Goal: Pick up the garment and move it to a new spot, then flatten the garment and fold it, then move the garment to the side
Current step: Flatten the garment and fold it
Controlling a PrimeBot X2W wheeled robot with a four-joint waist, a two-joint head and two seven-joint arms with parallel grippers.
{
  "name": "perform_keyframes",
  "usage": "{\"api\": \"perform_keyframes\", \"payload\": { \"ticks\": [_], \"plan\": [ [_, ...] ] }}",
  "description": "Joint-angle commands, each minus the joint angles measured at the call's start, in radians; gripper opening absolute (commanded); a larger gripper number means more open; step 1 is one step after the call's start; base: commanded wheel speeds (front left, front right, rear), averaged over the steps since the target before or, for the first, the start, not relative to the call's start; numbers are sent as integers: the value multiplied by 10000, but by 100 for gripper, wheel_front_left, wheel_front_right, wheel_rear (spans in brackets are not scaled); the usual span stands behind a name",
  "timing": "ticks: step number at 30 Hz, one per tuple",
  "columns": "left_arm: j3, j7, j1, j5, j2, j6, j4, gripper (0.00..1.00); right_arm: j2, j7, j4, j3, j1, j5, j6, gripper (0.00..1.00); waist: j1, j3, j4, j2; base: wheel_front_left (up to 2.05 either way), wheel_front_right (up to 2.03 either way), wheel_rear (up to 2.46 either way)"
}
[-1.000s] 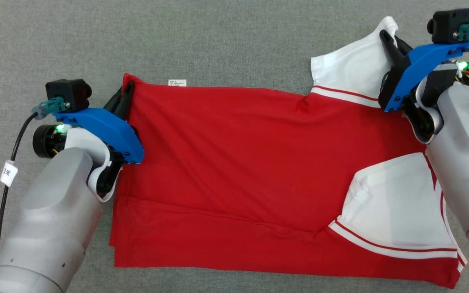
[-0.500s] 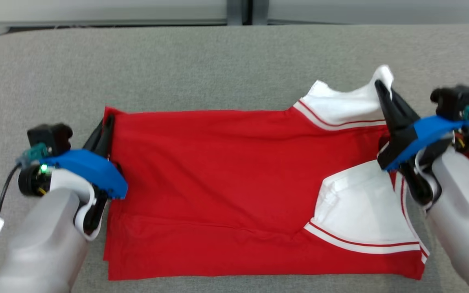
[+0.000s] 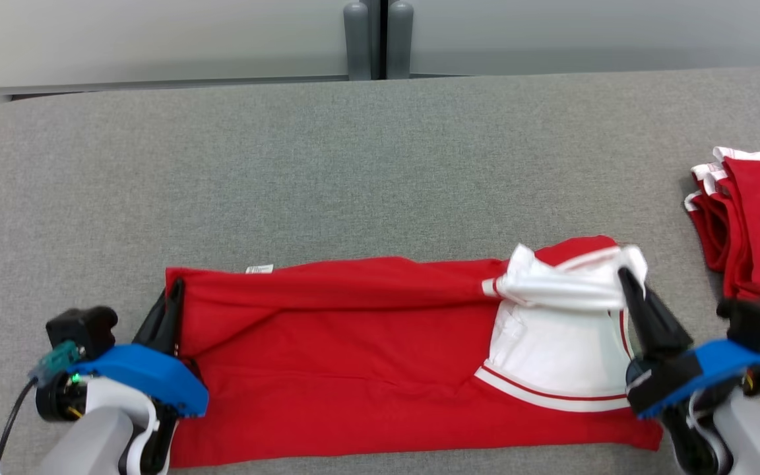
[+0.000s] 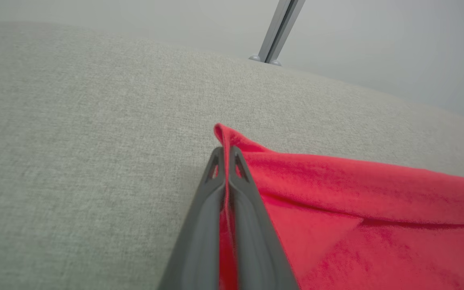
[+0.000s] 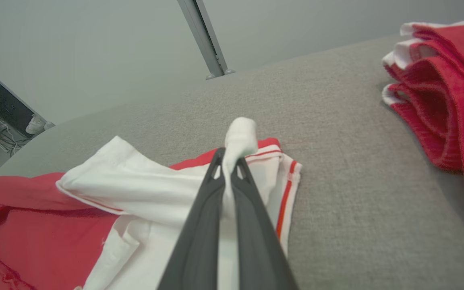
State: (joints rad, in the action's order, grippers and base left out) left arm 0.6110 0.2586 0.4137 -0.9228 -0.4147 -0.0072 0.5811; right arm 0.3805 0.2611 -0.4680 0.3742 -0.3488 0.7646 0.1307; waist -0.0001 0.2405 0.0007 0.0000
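A red garment [image 3: 353, 349] with white, red-striped sleeves lies across the grey table, its far edge lifted and folded toward me. My left gripper [image 3: 172, 297] is shut on the garment's far-left red corner [image 4: 226, 139]. My right gripper [image 3: 627, 277] is shut on the bunched white sleeve [image 5: 240, 135] at the garment's far-right end, held above the white lower sleeve [image 3: 555, 353]. A small white label [image 3: 259, 268] shows near the lifted far edge. Red cloth runs between the left fingers [image 4: 199, 225] in the left wrist view.
A stack of folded red and white garments [image 3: 756, 218] lies at the table's right edge, also in the right wrist view [image 5: 445, 92]. The grey table [image 3: 353, 171] stretches beyond the garment. Two grey posts [image 3: 371, 39] and a pale wall stand behind it.
The camera has tilted up, showing the wall and the stack. Both grippers have drawn the garment's far edge toward me, so the red body is folding over itself and looks narrower.
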Motion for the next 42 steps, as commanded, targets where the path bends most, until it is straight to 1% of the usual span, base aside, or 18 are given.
{"api": "perform_keyframes", "payload": {
  "ticks": [1, 5, 6, 7, 8, 9, 13, 16, 19, 21, 24, 26, 27, 31, 32, 36, 42],
  "plan": [
    [-76, 52, -383, 30, -165, 226, -461, 0, -148, 42, 274, -289, 654, -140, 0, 0, 1, -63, -40, 0, 0, 0, 0],
    [-43, -93, -1240, -20, -442, 640, -1387, 0, -458, 42, 597, -672, 1704, -329, 0, 0, 1, -193, -71, 0, 0, 0, 0],
    [17, -221, -1435, -51, -497, 724, -1576, 0, -532, 42, 620, -739, 1897, -334, 0, 19, 1, -227, -71, 0, 0, 0, 0],
    [53, -323, -1629, -132, -528, 757, -1807, 9, -620, 42, 650, -774, 2070, -338, 0, 48, 1, -258, -72, 0, 0, 0, 0],
    [70, -423, -1795, -166, -569, 846, -1993, 40, -687, 42, 678, -830, 2228, -393, 0, 100, 1, -286, -71, 0, 0, 0, 0],
    [105, -526, -1968, -182, -626, 926, -2173, 99, -744, 44, 696, -897, 2391, -458, 0, 100, 1, -330, -68, 0, 0, 0, 0],
    [106, -554, -2543, -227, -773, 1296, -2781, 100, -988, 43, 1002, -1245, 2959, -771, 0, 100, 1, -453, -48, 0, 0, 0, 0],
    [-38, -312, -2896, 11, -901, 1743, -3208, 100, -1172, 44, 1517, -1729, 3372, -1325, 0, 100, 1, -565, -43, 0, 0, 0, 0],
    [-222, -63, -3134, 580, -1011, 2314, -3689, 100, -1352, 44, 2156, -2433, 3741, -2155, 0, 100, 1, -682, -48, 0, 0, 0, 0],
    [-413, 24, -3231, 1060, -1014, 2689, -4098, 100, -1610, -6, 2687, -2944, 3920, -2795, 0, 100, 1, -771, -52, 0, 0, 0, 0],
    [-702, 66, -3292, 1812, -885, 3050, -4772, 100, -1903, -423, 3566, -3613, 4070, -3708, 0, 100, 1, -918, -52, 0, 0, 0, 0],
    [-966, 65, -3323, 2367, -777, 3188, -5212, 100, -2097, -796, 4130, -3923, 4125, -4184, 0, 100, 1, -1030, -58, 0, 0, 0, 0],
    [-1083, 65, -3363, 2637, -713, 3238, -5414, 100, -2177, -995, 4424, -4039, 4147, -4426, 0, 100, 1, -1078, -62, 0, 0, 0, 0],
    [-1362, 69, -3558, 3465, -503, 3140, -5930, 100, -2375, -1763, 5321, -4307, 4286, -5030, 0, 100, 1, -1250, -74, 0, 0, 0, 0],
    [-1362, 69, -3558, 3465, -503, 3140, -5930, 100, -2375, -1763, 5321, -4307, 4286, -5030, 0, 100, 1, -1250, -74, 0, 0, 0, 0],
    [-1566, 71, -3721, 3872, -352, 2903, -5972, 100, -2507, -2230, 5851, -4400, 4419, -5210, 0, 100, 1, -1307, -64, 0, 0, 0, 0],
    [-1851, 72, -3845, 4214, -149, 2646, -5771, 100, -2634, -2551, 6131, -4420, 4520, -5264, 0, 100, 1, -1297, -39, 0, 0, 0, 0]
  ]
}}
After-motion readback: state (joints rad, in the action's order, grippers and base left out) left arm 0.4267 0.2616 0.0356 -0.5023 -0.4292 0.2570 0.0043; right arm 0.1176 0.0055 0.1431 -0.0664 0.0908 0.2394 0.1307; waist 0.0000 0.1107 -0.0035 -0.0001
